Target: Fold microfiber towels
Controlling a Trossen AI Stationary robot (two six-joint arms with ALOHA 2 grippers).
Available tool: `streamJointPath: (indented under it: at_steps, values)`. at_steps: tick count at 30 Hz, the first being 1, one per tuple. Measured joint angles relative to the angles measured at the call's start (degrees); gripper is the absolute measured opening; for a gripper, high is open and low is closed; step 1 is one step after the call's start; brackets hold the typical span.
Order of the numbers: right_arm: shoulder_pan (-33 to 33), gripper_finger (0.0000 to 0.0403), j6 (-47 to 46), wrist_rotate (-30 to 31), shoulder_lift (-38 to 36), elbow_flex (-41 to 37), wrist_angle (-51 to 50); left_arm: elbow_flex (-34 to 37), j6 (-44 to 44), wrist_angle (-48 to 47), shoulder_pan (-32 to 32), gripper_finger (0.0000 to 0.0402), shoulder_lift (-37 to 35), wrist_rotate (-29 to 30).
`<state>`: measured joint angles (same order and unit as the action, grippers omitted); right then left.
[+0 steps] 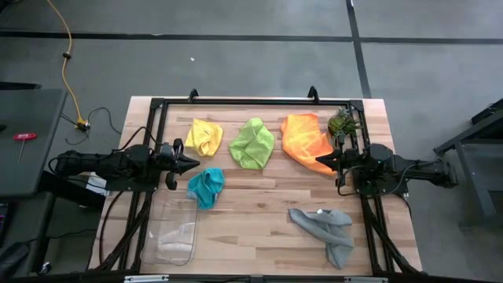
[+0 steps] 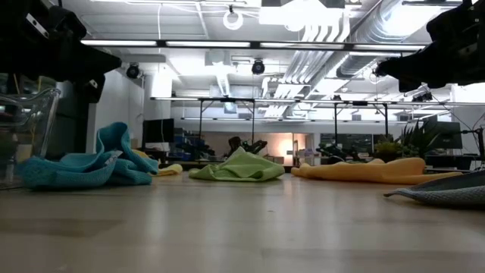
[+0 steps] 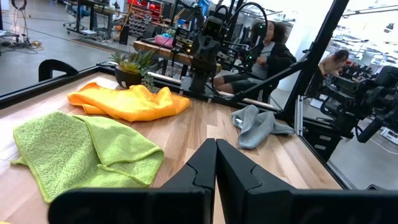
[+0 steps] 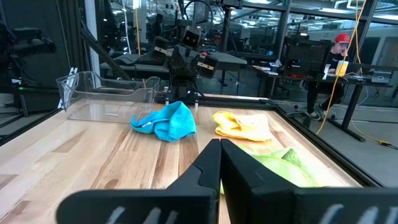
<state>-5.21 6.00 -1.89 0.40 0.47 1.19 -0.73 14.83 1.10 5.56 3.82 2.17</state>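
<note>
- five towels lie crumpled on the tabletop (image 1: 259,212): the yellow towel (image 1: 204,136), lime green towel (image 1: 252,143) and orange towel (image 1: 306,138) in a row at the back, the teal towel (image 1: 207,187) nearer the left arm, and the grey towel (image 1: 326,230) at the front right.
- they look soft, light and floppy. i think a corner or edge is the best place to pinch.
- the left gripper (image 1: 191,163) hangs between the yellow and teal towels, fingers (image 3: 199,165) pressed together, holding nothing.
- the right gripper (image 1: 322,161) sits over the edge of the orange towel, fingers (image 4: 208,163) closed too, holding nothing.
</note>
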Motion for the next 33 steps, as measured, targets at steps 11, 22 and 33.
streamJointPath:
  at_steps: [11, 22, 33]
  values:
    - [0.0, 0.0, 0.0, 0.0, 0.0, 0.0, 0.0, 0.0, 0.0, 0.01, 0.0, 0.0, 0.01, 0.0]
    - [0.0, 0.0, 0.0, -0.02, 0.0, -0.02, 0.02, 0.0, 0.0, 0.0, 0.0, 0.0, -0.01, 0.0]
    - [0.0, 0.0, -11.99, -0.68, 0.07, -0.01, 8.06, 0.01, 0.0, 0.02, 0.0, 0.0, 0.0, 0.0]
